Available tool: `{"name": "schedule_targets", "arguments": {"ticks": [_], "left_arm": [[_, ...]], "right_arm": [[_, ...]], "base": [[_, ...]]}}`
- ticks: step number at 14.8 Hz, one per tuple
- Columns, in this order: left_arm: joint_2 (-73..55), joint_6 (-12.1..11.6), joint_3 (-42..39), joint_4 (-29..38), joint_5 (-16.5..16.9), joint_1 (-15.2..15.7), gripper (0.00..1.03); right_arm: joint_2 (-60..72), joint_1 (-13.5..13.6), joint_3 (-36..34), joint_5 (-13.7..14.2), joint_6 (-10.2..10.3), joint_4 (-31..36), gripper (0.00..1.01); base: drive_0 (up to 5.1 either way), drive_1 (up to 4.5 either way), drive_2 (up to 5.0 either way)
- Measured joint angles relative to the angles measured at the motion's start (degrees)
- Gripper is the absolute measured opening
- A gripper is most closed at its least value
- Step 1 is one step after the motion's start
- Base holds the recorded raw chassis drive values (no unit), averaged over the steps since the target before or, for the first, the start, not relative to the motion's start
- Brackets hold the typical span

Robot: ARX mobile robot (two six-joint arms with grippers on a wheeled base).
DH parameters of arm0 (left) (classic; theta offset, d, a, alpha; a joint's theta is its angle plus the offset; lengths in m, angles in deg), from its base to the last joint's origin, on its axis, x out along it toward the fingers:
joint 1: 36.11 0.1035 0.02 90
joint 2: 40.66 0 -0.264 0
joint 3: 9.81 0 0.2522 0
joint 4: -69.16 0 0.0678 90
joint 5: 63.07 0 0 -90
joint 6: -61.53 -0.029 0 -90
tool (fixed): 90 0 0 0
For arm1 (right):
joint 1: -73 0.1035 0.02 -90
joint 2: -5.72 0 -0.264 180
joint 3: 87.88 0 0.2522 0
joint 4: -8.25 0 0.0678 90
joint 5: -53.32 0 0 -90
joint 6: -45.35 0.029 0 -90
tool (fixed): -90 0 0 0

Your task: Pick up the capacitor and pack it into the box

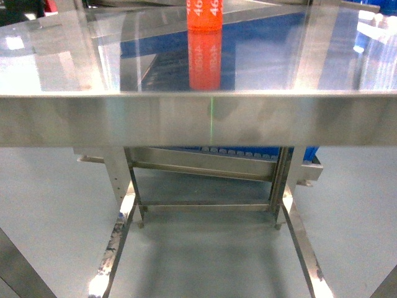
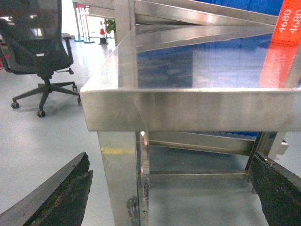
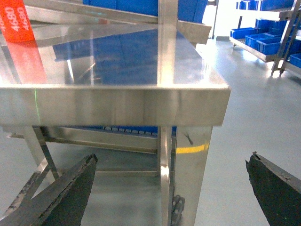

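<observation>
Nothing looks done yet: the orange capacitor (image 1: 205,15) stands upright at twelve o'clock on the steel table (image 1: 198,118), untouched, and no box is in view. The left gripper (image 2: 171,197) and right gripper (image 3: 171,193) hang below the table edge, jaws wide and empty, so picking and packing both remain

Table (image 1: 198,118): bare silver steel, mirror-bright top carrying blue and orange reflections. Cylinder (image 1: 205,15): orange-red, white digits "4680". Floor (image 1: 56,205): pale grey-green. Office chair (image 2: 40,52): black mesh back, black base. Crates (image 3: 256,40): blue. Left claw (image 2: 174,197) fingers, right claw (image 3: 174,197) fingers: black, scuffed. Table leg tape: yellow.
</observation>
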Motion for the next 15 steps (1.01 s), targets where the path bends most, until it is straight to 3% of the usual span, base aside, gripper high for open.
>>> {"name": "schedule_targets", "arguments": {"ticks": [15], "left_arm": [[0.0, 0.0, 0.0, 0.0, -0.1, 0.0, 0.98]], "right_arm": [[0.0, 0.0, 0.0, 0.0, 0.0, -0.2, 0.98]], "base": [[0.0, 0.0, 0.0]]}}
